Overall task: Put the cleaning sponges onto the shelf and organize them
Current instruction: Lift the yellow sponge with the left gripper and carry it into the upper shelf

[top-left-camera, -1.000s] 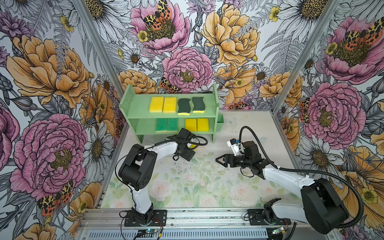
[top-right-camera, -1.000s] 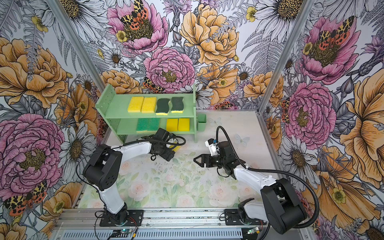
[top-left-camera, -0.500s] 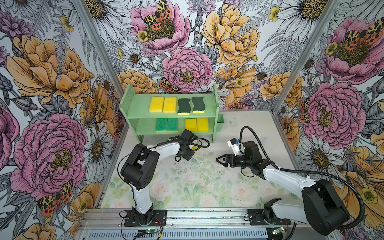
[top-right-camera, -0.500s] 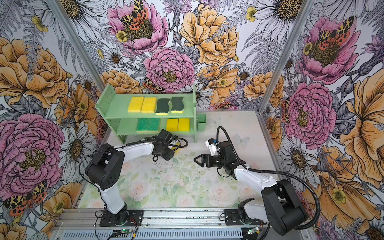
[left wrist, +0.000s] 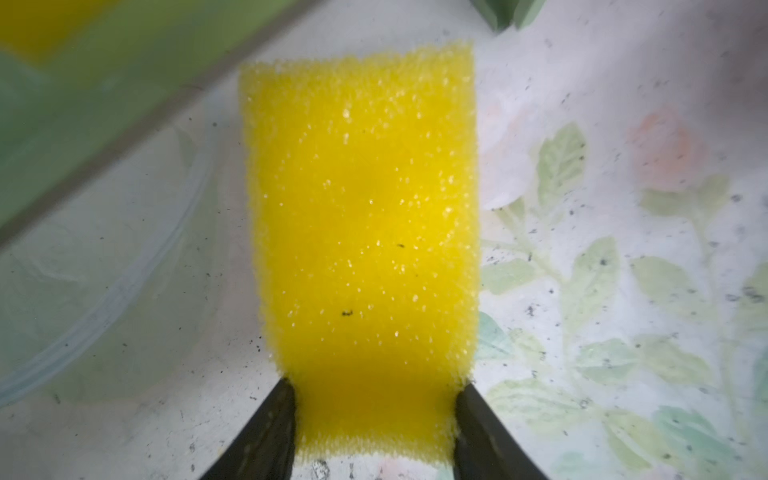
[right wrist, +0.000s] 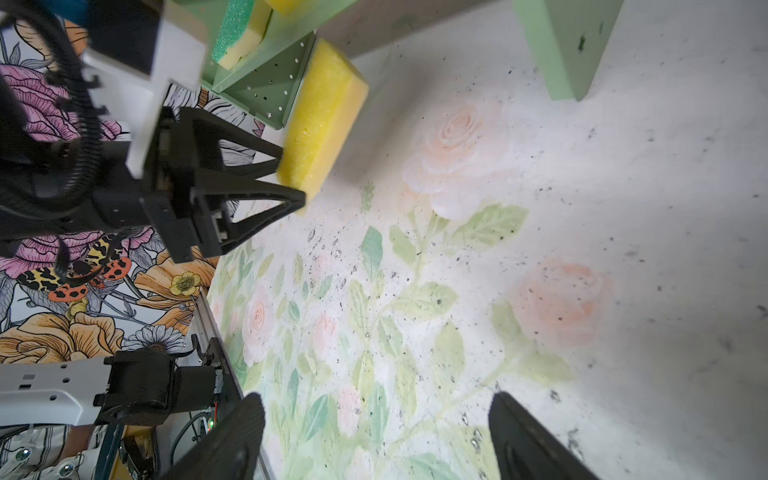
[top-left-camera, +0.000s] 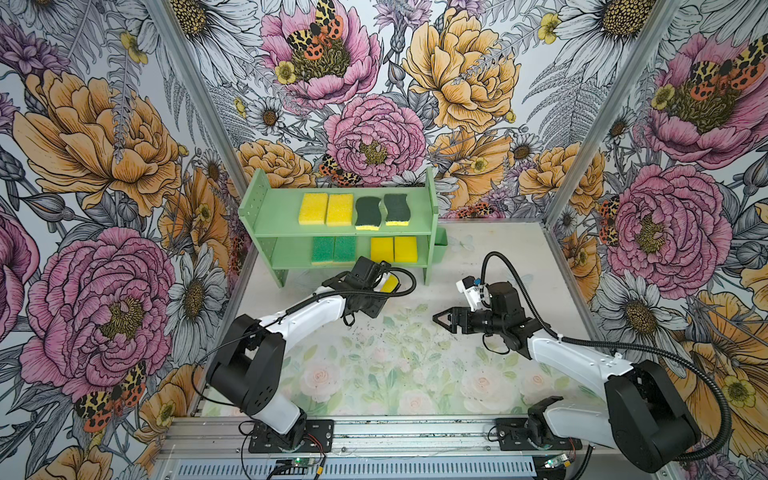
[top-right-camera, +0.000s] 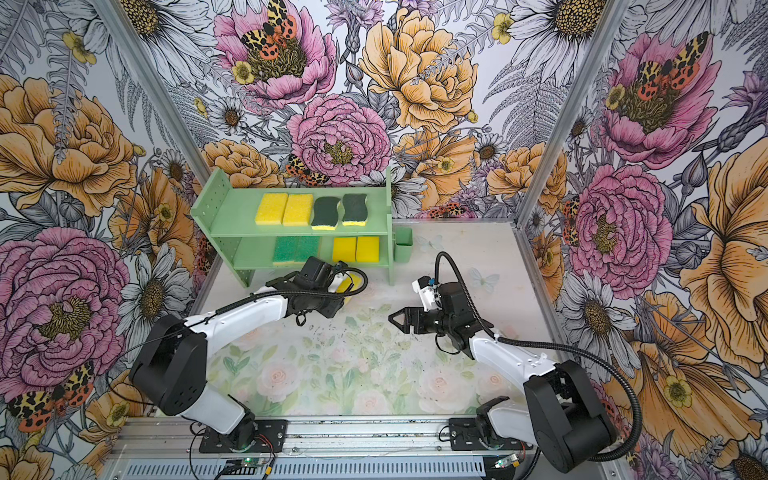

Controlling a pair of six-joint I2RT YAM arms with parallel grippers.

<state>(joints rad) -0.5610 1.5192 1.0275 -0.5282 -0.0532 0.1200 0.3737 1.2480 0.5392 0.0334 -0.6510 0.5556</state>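
One left: yellow sponge (left wrist: 361, 208), probably light and squashy; pinch its short end.
Left gripper (left wrist: 376, 388): clamped on it.
Right gripper (right wrist: 376, 401): spread, empty.

I count on my feed, plain yellow sponge (top-left-camera: 313, 209) x5, bright-green-topped sponge (top-left-camera: 323, 250) x2, wavy dark-green-topped sponge (top-left-camera: 368, 212) x2, 9 sponges in all, two-tier shelf (top-left-camera: 274, 216) x1, green cup (top-left-camera: 440, 249) x1, robot arm (top-left-camera: 307, 318) x2

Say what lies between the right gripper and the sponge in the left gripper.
On the table, bare speckled mat up to the sponge; the right wrist view shows it.
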